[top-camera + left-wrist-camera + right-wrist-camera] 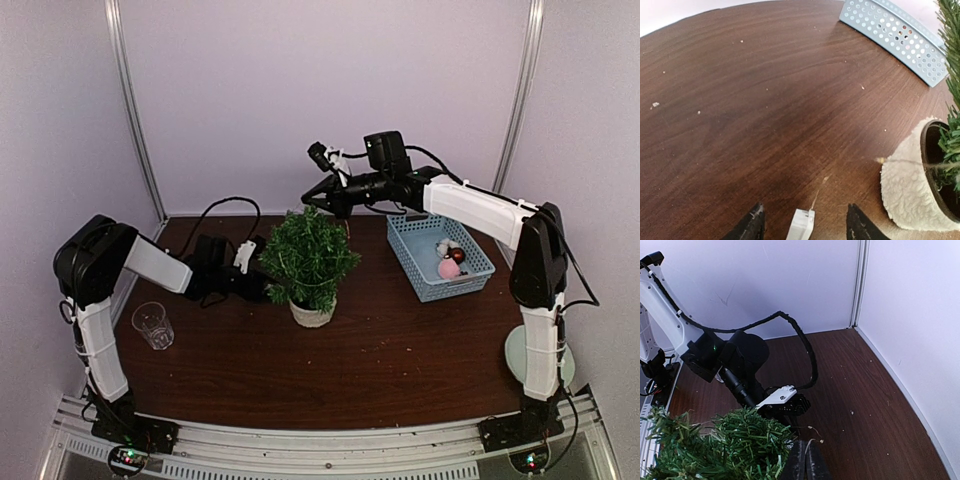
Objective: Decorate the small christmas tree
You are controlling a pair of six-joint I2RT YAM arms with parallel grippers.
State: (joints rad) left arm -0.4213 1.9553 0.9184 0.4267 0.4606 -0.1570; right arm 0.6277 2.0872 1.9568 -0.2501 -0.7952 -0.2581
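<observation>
The hanging step seems under way: the right gripper, pinched shut, hovers above the tree. The left gripper, jaws apart and empty, sits beside the tree's pot. The next move likely calls for closing the left gripper on the white end of the string.

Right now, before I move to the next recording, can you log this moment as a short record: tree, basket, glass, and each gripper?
tree: small christmas tree upright in its white pot; a thin string draped around it
basket: light-blue basket to the right of the tree, holding a pink ball, a red ball and a whitish item
glass: clear glass upright, far left
left: left gripper open, low beside the pot
right: right gripper shut, above the treetop; cannot tell if it holds anything
</observation>
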